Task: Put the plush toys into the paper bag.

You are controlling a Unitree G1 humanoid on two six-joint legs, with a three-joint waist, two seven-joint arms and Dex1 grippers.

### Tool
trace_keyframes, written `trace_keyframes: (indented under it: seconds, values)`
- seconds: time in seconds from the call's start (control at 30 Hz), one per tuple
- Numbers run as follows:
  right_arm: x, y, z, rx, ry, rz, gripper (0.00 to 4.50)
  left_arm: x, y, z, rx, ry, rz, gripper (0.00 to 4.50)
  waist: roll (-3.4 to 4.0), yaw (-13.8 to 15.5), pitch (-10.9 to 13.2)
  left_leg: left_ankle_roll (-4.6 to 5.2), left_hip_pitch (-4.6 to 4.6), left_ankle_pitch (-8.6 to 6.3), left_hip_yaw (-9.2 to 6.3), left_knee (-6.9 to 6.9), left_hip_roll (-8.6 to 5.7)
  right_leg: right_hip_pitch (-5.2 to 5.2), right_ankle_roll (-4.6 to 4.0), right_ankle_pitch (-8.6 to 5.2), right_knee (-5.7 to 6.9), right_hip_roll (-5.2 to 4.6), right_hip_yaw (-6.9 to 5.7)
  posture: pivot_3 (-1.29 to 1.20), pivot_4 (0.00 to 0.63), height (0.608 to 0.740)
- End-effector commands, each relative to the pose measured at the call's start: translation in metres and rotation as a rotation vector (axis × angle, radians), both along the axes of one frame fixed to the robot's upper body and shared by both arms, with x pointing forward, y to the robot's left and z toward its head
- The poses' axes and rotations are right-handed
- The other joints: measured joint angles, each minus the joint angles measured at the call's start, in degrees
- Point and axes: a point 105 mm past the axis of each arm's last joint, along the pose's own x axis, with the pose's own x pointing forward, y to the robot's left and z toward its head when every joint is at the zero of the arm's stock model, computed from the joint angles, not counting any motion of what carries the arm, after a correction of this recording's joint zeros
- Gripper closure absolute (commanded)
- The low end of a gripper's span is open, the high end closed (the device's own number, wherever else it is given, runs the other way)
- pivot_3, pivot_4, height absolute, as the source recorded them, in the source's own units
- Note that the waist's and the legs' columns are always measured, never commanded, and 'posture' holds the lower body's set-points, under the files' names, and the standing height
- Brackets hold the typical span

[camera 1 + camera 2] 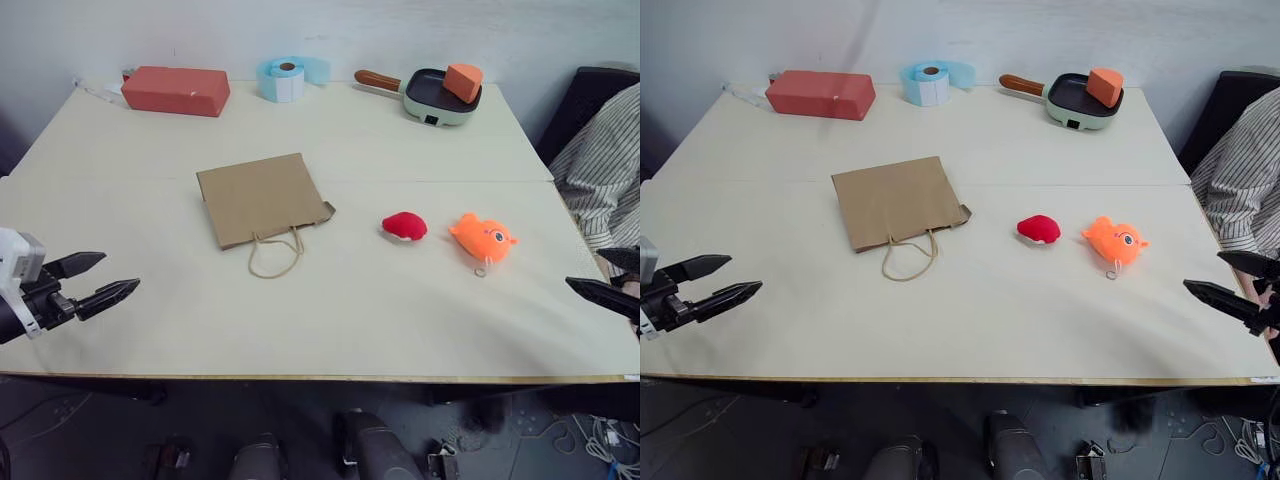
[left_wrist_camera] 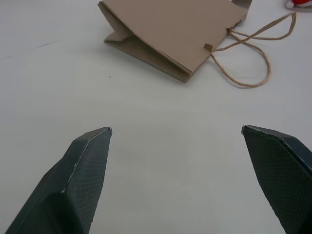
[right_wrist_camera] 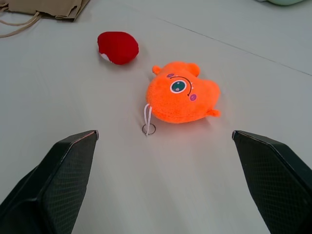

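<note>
Trouble is likely: the paper bag (image 1: pixel 262 199) lies flat mid-table, so toys (image 1: pixel 404 226) could be pushed past it. Both pincers (image 1: pixel 102 280) (image 1: pixel 1232 284) are held wide open, empty.

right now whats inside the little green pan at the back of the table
An orange wedge-shaped block sits in the green pan, leaning on its far right rim. The rest of the dark pan floor looks bare; the part under the block is covered.

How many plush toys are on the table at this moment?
2. The red plush toy lies just right of the paper bag; the orange fish plush toy lies further right, apart from it. Neither is in the bag; none looks hidden.
</note>
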Motion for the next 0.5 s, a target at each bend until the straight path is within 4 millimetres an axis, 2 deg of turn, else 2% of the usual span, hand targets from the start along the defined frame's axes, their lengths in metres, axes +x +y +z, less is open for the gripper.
trace_keyframes:
  seconds: [0.03, 0.33, 0.5]
  values:
    - [0.0, 0.002, 0.005, -0.002, -0.011, -0.003, 0.0, -0.008, -0.001, 0.006, 0.05, -0.028, -0.024, 0.02, 0.0, -0.07, 0.0, 0.0, 0.0, 0.0, 0.0, 0.0, 0.0, 0.0, 0.0, 0.0, 0.0, 0.0, 0.0, 0.0, 0.15, 0.74]
    - [0.001, 0.009, 0.008, -0.013, -0.013, -0.004, 0.0, -0.001, 0.002, 0.007, 0.074, -0.039, -0.009, 0.02, 0.01, 0.0, 0.0, -0.01, -0.01, 0.01, 0.0, 0.01, 0.0, 0.0, 0.0, 0.0, 0.02, 0.0, 0.0, 0.0, 0.15, 0.74]
    - [0.005, 0.016, 0.021, -0.006, -0.084, -0.018, 0.0, 0.007, -0.007, 0.012, 0.061, -0.064, -0.04, 0.02, 0.01, 0.02, 0.0, -0.01, -0.01, 0.01, 0.0, 0.02, 0.0, 0.0, 0.0, 0.0, 0.03, 0.0, 0.0, 0.0, 0.15, 0.74]
